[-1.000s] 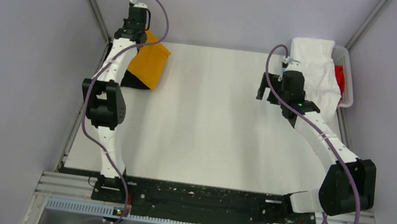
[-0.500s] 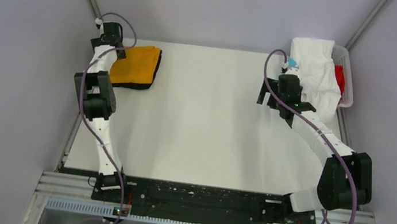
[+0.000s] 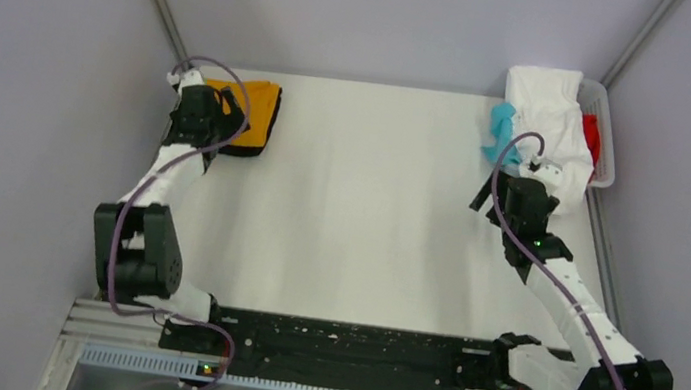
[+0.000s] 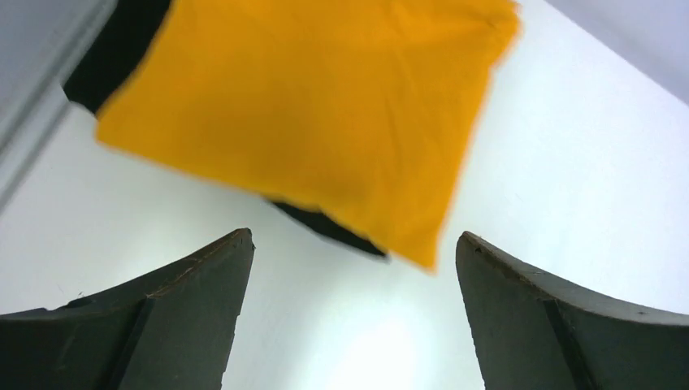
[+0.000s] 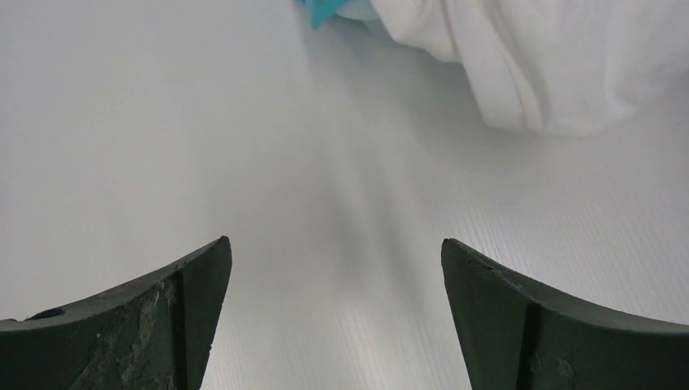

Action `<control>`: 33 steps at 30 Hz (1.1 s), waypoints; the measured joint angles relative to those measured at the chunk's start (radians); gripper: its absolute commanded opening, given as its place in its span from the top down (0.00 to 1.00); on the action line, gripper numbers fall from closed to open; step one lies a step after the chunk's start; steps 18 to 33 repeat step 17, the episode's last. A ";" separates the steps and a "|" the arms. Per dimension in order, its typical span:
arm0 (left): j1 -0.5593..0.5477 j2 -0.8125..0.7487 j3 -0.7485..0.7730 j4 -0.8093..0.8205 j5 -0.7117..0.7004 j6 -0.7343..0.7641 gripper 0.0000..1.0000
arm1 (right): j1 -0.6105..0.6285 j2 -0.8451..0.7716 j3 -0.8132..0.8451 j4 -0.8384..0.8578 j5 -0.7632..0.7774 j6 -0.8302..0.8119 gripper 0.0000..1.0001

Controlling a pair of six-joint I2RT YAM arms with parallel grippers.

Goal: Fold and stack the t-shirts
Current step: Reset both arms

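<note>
Far-left corner of white desk point(image 3: 359, 217): folded mustard-orange cloth t-shirt point(image 4: 325, 114) lying flat on black cloth t-shirt point(image 4: 114, 49). Left claw point(image 4: 349, 317) spread wide, gripping nothing, just on near side of stack.
Far-right corner: crumpled white cloth t-shirt point(image 3: 555, 117), teal cloth t-shirt point(image 3: 501, 130) and red cloth t-shirt point(image 3: 591, 133) heaped in and over white plastic basket point(image 3: 612, 149). Right claw point(image 5: 333, 317) spread wide, empty, over bare desk near white shirt.

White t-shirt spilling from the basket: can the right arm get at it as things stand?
Probably yes. The right gripper is open and empty, facing the white t-shirt, with only table surface between them. The teal t-shirt lies off to one side.
</note>
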 measured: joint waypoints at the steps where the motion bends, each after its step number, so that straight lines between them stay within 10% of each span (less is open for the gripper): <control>1: -0.015 -0.076 -0.079 0.024 0.010 -0.017 0.01 | -0.004 -0.042 -0.038 0.009 0.006 0.002 0.01; 16: -0.079 -0.909 -0.846 0.149 0.002 -0.112 0.01 | -0.008 -0.329 -0.386 0.179 0.058 0.005 0.01; 33: -0.079 -0.932 -0.867 0.146 -0.002 -0.111 0.01 | -0.008 -0.331 -0.389 0.195 0.056 0.005 0.01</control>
